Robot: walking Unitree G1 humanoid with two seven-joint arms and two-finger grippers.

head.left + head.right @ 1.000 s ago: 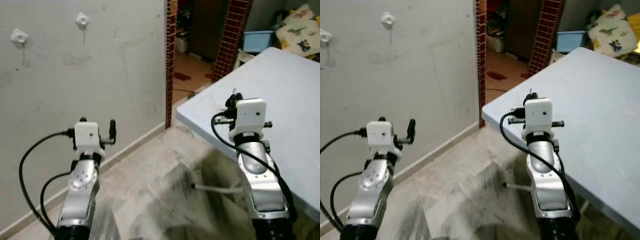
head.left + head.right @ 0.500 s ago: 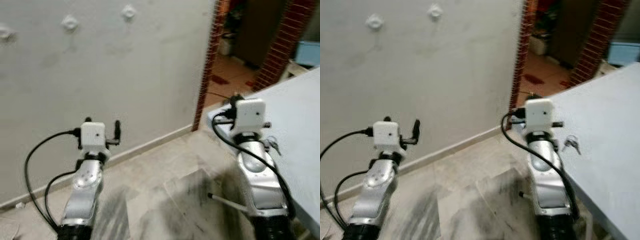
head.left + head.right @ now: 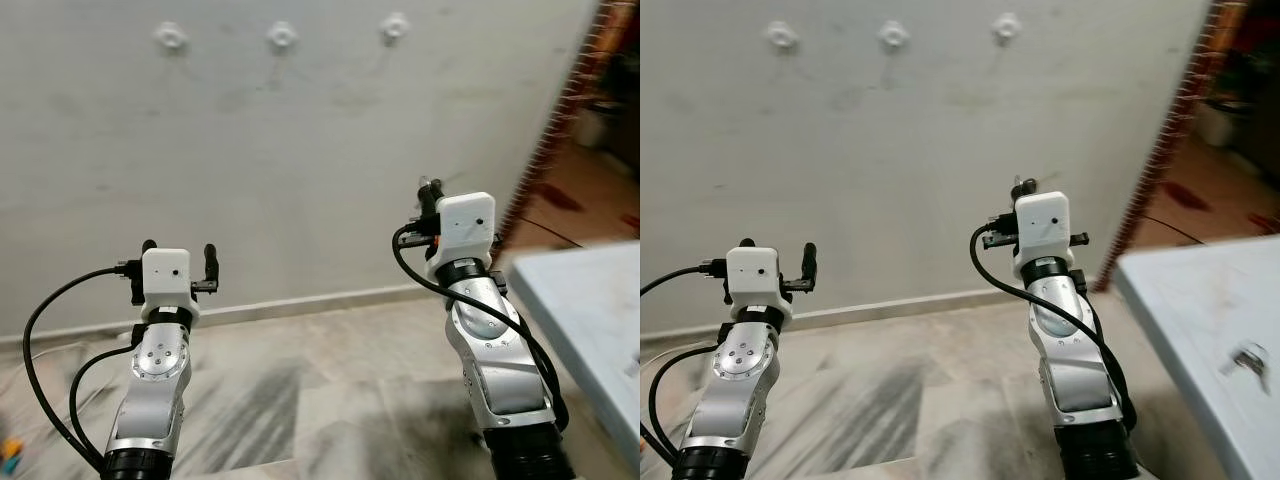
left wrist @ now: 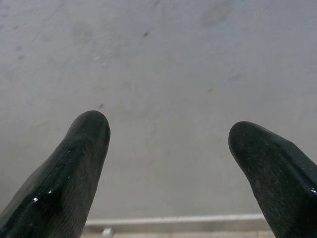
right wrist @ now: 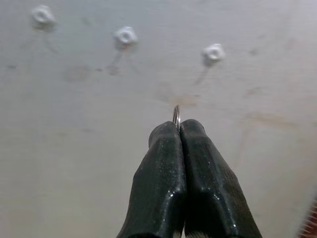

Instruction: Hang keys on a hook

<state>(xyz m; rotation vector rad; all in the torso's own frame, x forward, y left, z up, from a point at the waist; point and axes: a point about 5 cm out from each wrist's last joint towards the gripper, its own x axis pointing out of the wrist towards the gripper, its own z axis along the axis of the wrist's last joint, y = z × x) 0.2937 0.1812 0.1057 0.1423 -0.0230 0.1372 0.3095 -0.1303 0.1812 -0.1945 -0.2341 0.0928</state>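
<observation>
While right gripper (image 5: 178, 130) fingers pinch a key ring (image 5: 176, 115), left gripper (image 4: 168, 130) fingers spread wide, empty.

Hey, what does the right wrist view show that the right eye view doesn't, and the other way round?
Right wrist view: the right pincer shut, with a thin metal ring poking out at its tips. Right eye view: the left arm, the tiled floor, and keys lying on the table. Shared: the grey wall with three white hooks, and a brick doorway edge.
</observation>
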